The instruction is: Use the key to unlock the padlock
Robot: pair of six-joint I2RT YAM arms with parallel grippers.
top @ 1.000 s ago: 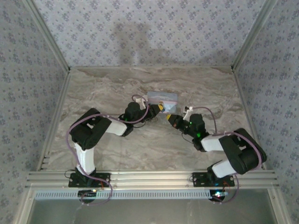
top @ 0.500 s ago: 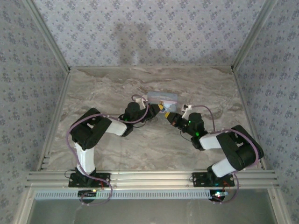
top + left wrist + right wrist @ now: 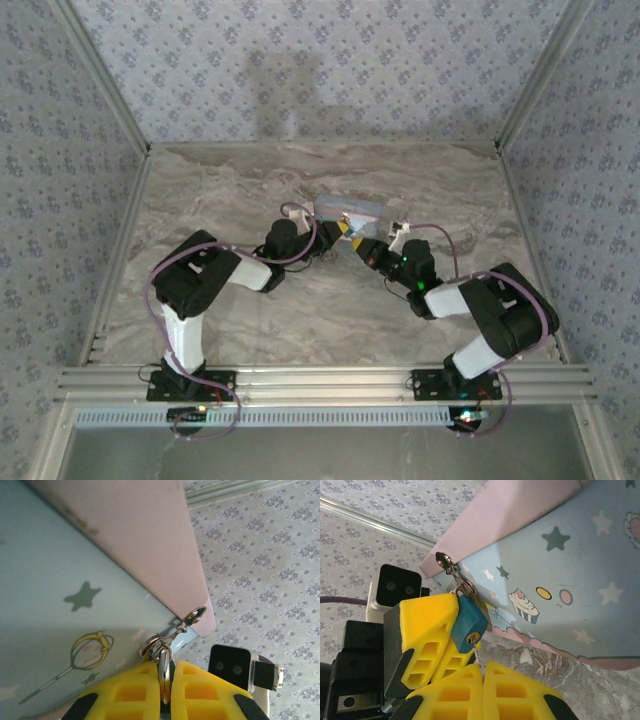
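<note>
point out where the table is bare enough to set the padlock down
Bare marble lies on the table between the left wall and the tin, again between the tin and the right wall, and in the near strip between the two arms. It is crowded at the tin's near edge, where the left gripper and right gripper meet at the padlock.

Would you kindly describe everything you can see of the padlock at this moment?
The padlock is a small teal block, seemingly painted metal, with a brass keyway at its lower end. It hangs tilted from a ring on the tin's corner clasp, against the left gripper's yellow fingers. The key, a thin sliver from the right gripper, meets the keyway.
</note>
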